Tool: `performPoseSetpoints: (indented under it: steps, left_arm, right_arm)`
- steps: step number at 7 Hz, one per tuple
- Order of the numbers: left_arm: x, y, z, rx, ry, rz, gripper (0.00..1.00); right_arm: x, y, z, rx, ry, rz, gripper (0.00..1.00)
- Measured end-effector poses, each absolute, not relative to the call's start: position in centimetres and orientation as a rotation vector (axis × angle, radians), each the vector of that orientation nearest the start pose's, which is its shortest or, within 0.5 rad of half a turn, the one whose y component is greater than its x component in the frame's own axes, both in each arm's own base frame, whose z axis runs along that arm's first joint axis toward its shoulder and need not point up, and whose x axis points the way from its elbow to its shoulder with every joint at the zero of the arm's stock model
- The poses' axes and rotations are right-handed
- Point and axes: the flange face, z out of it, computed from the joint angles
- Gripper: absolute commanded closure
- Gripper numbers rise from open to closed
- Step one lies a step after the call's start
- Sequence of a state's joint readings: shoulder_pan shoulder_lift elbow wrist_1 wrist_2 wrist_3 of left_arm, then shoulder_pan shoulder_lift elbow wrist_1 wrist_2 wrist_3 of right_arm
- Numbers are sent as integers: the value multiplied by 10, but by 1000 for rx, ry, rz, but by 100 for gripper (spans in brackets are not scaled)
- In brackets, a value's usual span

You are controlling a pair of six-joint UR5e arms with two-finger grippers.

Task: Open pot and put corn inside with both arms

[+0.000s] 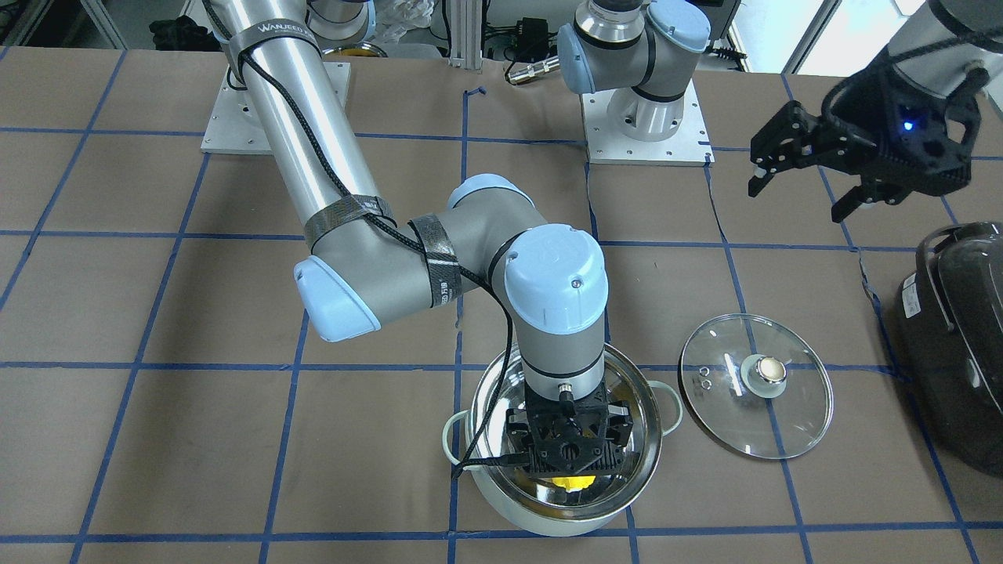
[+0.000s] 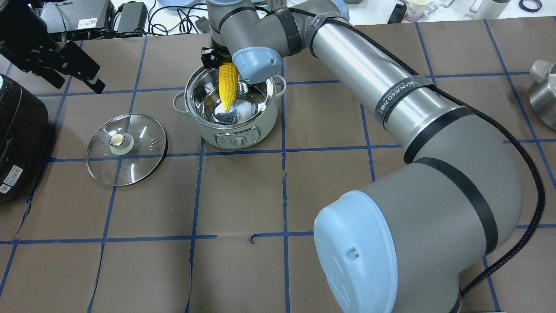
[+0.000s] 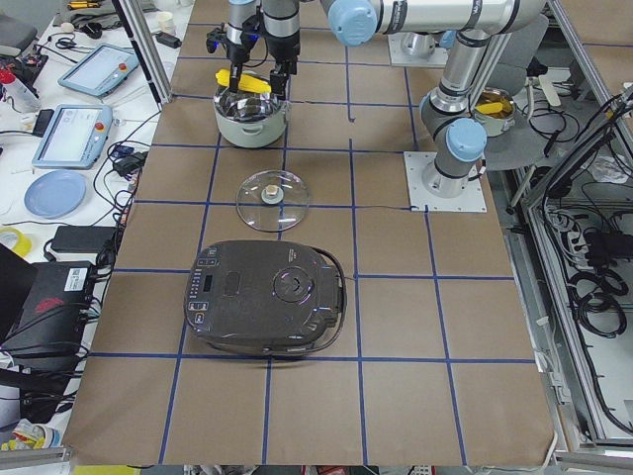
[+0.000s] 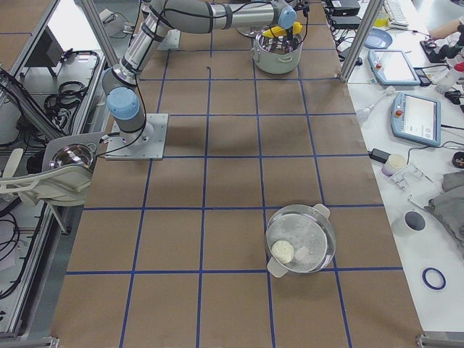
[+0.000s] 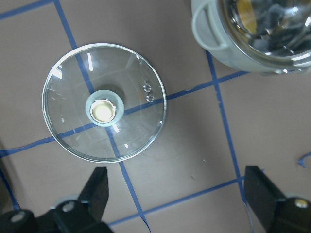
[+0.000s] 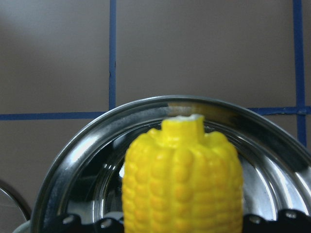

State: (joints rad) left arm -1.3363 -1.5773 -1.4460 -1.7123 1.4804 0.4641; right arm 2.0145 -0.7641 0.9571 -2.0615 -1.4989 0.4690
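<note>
- At the left edge of the overhead view, the left end effector (image 2: 80, 86) is held in the air beside the dark appliance (image 2: 17, 130). Its fingers are spread apart with nothing between them, and it is well apart from the pot (image 2: 234, 130).
- Just to the right, the glass lid (image 2: 130, 156) is laid flat on the surface (image 2: 243, 195), knob up, near the pot. The opening step is judged done.
- Further right, the pot is left open on the surface.
- Over its opening, the corn (image 2: 228, 84) is clamped around its middle by the right end effector (image 1: 568, 462), which is pointed down at a slight tilt.
- The corn's long axis is set toward and away from the robot, with the pointed tip toward the robot. It is held at about rim height; whether the steel is touched cannot be told.
- The pot is placed directly beneath the held corn, so only a lowering and a release are judged to be needed. The right arm is far the nearer one.
</note>
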Motion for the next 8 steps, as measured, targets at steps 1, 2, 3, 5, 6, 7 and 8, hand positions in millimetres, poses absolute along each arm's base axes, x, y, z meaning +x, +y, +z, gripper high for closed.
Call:
performPoseSetpoints:
  steps: [1, 2, 3, 5, 6, 7, 8]
  left_arm:
    - [-54, -497, 537, 263, 3217, -16, 0]
    - [-84, -488, 539, 184, 3220, -15, 0]
    - [-115, -481, 539, 107, 3223, -11, 0]
    - [-160, -473, 535, -51, 3222, -36, 0]
    - [-168, -472, 534, -68, 3223, -60, 0]
    - [-170, -472, 534, -67, 3224, -84, 0]
    - [-172, -473, 533, -61, 3226, -93, 0]
  right_arm:
    - [479, -677, 311, 20, 2918, -346, 9]
    - [480, -678, 307, 18, 2910, -355, 1]
    - [480, -677, 303, 16, 2898, -363, 0]
    - [481, -676, 301, 10, 2884, -370, 0]
    - [480, -674, 304, 1, 2884, -370, 0]
    - [474, -669, 313, -25, 2894, -363, 0]
    - [459, -663, 324, -74, 2920, -343, 0]
